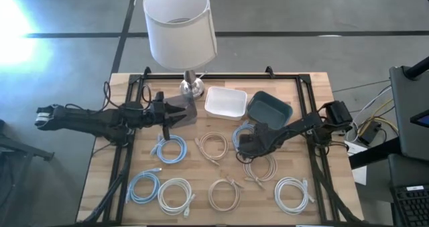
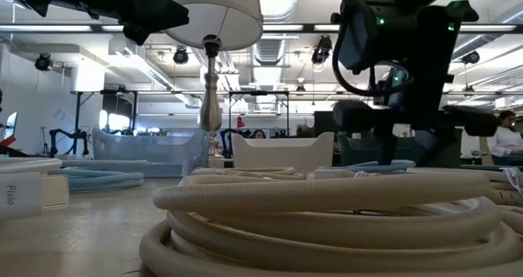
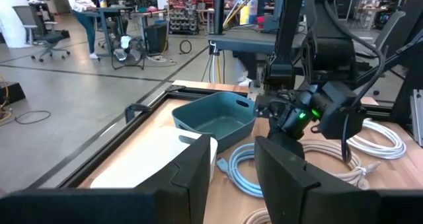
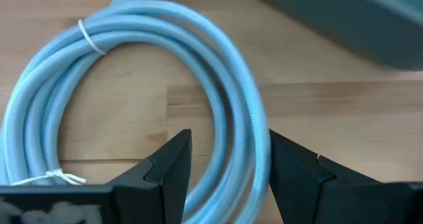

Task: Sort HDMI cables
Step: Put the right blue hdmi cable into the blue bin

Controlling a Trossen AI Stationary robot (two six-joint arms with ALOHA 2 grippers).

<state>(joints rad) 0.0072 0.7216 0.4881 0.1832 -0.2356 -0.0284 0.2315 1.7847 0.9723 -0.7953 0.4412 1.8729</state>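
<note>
Several coiled HDMI cables lie flat on the wooden table: light blue ones, beige ones, white ones. One more light blue coil lies in front of the teal bin. My right gripper is low over that coil, open, one finger inside its ring and one outside. My left gripper is open and holds nothing, above the table beside the lamp base. My right gripper comes down from above with its open fingers on either side of the light blue coil's bundled strands, across them. The coil lies flat on the table. I cannot tell whether the fingers touch it.
A white tray and a teal bin stand side by side at the far middle of the table. A lamp with a white shade and a metal base stands left of the tray. A dark frame runs along the table's sides.
</note>
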